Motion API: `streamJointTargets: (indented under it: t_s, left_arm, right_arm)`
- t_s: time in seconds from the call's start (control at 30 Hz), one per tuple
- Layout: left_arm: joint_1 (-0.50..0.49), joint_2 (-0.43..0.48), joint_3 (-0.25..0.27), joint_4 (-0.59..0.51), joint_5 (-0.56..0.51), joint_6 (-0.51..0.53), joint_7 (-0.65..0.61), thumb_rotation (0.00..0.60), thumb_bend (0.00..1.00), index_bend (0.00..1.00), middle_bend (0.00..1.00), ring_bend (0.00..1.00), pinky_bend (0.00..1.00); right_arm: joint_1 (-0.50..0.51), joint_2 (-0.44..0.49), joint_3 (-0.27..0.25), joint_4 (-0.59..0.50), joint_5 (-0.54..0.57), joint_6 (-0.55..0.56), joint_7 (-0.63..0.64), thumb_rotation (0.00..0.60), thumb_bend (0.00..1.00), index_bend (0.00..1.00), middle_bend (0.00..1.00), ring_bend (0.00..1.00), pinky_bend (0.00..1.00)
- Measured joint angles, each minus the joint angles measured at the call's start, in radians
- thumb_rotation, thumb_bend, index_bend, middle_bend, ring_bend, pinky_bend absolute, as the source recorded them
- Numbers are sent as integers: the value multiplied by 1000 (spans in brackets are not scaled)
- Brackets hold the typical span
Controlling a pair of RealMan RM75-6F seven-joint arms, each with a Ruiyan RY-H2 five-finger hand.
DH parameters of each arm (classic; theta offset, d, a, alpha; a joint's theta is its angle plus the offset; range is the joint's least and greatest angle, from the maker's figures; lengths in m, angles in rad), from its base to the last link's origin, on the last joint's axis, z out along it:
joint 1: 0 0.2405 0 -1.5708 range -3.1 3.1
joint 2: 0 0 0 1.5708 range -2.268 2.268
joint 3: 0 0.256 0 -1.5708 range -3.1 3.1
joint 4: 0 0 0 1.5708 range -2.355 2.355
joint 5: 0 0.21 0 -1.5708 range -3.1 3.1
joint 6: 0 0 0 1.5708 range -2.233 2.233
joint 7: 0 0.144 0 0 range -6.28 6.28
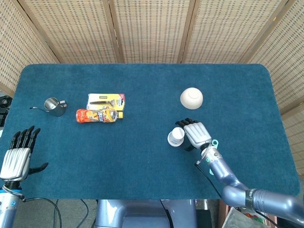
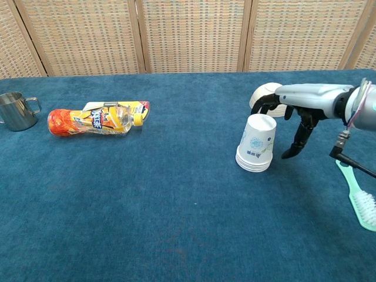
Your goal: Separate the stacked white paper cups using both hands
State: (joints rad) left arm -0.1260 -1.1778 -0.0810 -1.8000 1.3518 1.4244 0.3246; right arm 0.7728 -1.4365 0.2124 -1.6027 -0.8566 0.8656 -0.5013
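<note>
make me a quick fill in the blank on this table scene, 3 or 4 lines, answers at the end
1. The stacked white paper cups stand with their rims facing ____.
2. The hand nearest the cups is the robot's ____ hand.
3. The orange bottle is lying on its ____.
4. The brush at the table's right side is pale ____.

Missing words: down; right; side; green

The blue carpeted table (image 1: 142, 156) carries an upturned stack of white paper cups (image 2: 256, 144), a cream bowl (image 1: 191, 98), orange bottle (image 2: 91, 121), steel cup (image 1: 53, 106), green brush (image 2: 357, 194) and carded razor pack (image 1: 106, 100).
</note>
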Motion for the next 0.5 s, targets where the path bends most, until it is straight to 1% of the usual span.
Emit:
streamJointTargets:
  t_s: [0.17, 0.23, 0.3, 0.37, 0.4, 0.5]
  left_arm:
    - [-8, 0, -5, 4, -19, -13, -4, 600, 6, 0, 0, 0, 0]
    - [-11, 0, -7, 5, -24, -17, -5, 600, 5, 0, 0, 0, 0]
    - [-14, 1, -7, 6, -29, -22, -7, 600, 6, 0, 0, 0, 0]
    - [-16, 2, -8, 7, -33, -25, -10, 600, 6, 0, 0, 0, 0]
    - [-16, 2, -8, 7, -34, -25, -11, 600, 6, 0, 0, 0, 0]
    - [-18, 3, -10, 8, -41, -26, -10, 600, 5, 0, 0, 0, 0]
  right_arm:
    - [30, -36, 0, 39, 30, 6, -3, 600, 189, 340, 399, 295, 445]
    - [35, -42, -1, 46, 34, 7, -4, 600, 209, 398, 446, 329, 482]
    - [42, -49, -3, 57, 38, 7, -7, 600, 236, 477, 512, 376, 545]
    - [48, -58, -6, 71, 41, 9, -10, 600, 268, 530, 563, 421, 594]
    - [50, -61, -7, 77, 42, 10, -10, 600, 290, 556, 585, 443, 610]
    - [52, -74, -8, 93, 34, 17, 3, 600, 313, 581, 608, 465, 617]
